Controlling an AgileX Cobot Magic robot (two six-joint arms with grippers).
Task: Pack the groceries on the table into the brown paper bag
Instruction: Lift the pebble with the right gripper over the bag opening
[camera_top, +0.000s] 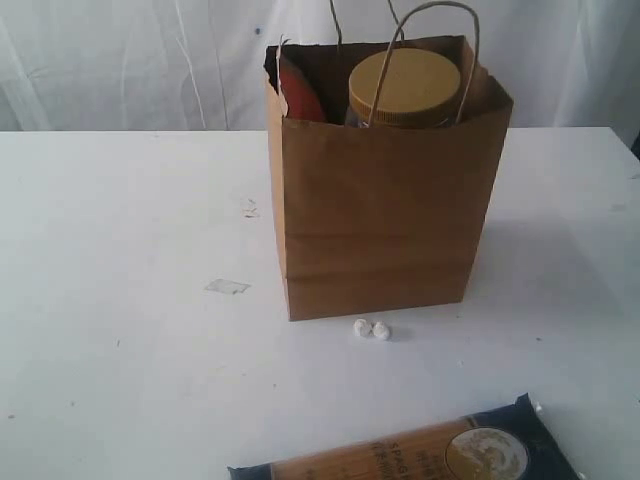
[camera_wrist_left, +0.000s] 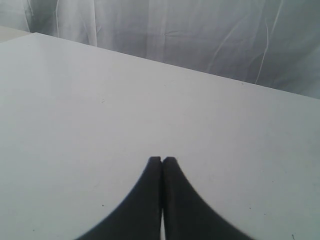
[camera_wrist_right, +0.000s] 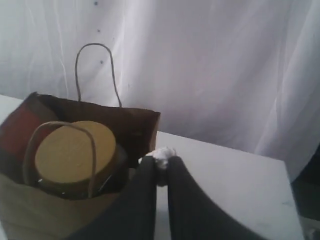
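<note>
Two grippers: left gripper (camera_wrist_left: 162, 160) closed, empty, above table (camera_wrist_left: 75, 110); right gripper (camera_wrist_right: 161, 162) pinches white bit (camera_wrist_right: 161, 153) near bag (camera_wrist_right: 20, 215).

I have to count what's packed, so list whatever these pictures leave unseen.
1. Exterior view: the bag wall hides everything under the jar lid and the red pouch top.
2. Exterior view: the bottom edge cuts off the spaghetti packet.
3. Right wrist view: the white lump pinched in the right gripper is too blurred to identify.
4. Left wrist view: the bag lies outside the frame.
</note>
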